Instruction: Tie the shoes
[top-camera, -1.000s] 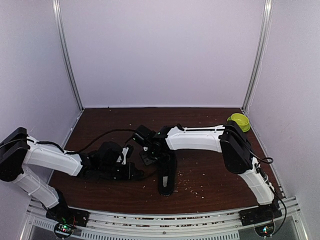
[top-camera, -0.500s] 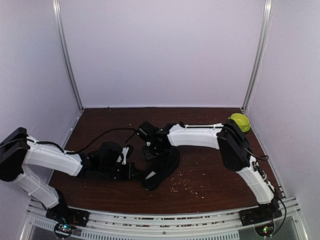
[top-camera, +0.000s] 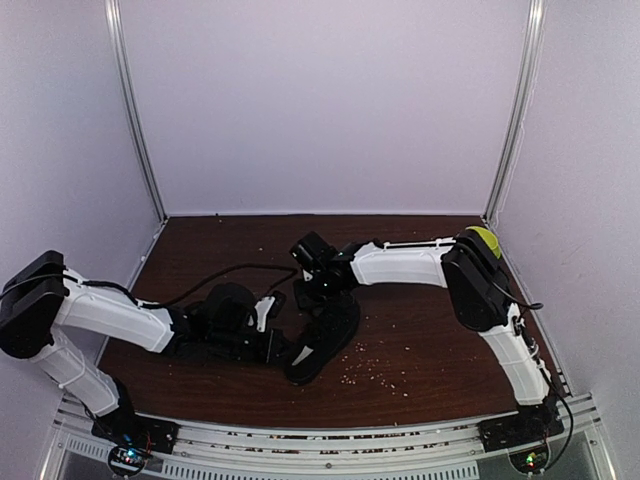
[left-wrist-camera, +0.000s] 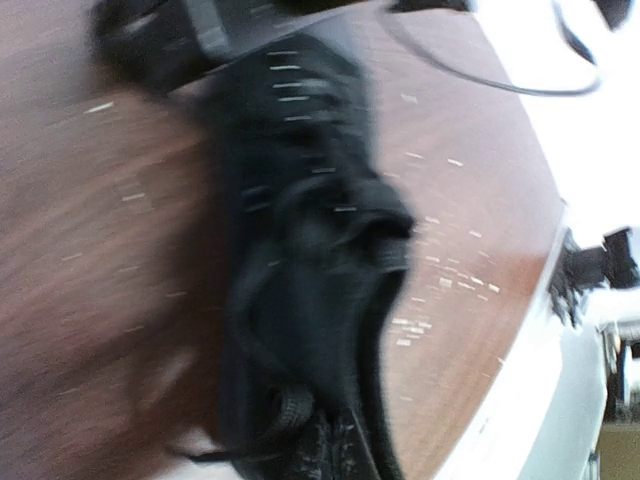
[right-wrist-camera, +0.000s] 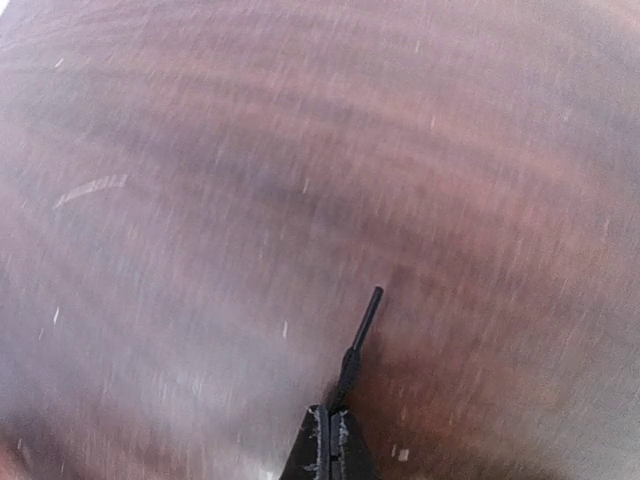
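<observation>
The black shoe (top-camera: 322, 340) lies diagonally on the brown table, and it fills the blurred left wrist view (left-wrist-camera: 310, 250). My right gripper (top-camera: 308, 285) is at table level just behind the shoe's far end. In the right wrist view it (right-wrist-camera: 329, 415) is shut on a thin black lace, whose stiff tip (right-wrist-camera: 363, 325) sticks out past the fingers over bare table. My left gripper (top-camera: 275, 340) sits at the shoe's left side, low over the table. It (left-wrist-camera: 335, 450) is shut against the shoe's black fabric. Blur hides whether it pinches a lace.
A green bowl (top-camera: 482, 240) stands at the back right corner, partly behind the right arm. Pale crumbs (top-camera: 372, 372) are scattered on the table to the right of the shoe. A black cable (top-camera: 230, 268) loops over the left arm. White walls enclose the table.
The shoe swung from pointing straight at the front edge to lying diagonally. My right gripper drew back to the right and closed on the lace. My left gripper shifted slightly right.
</observation>
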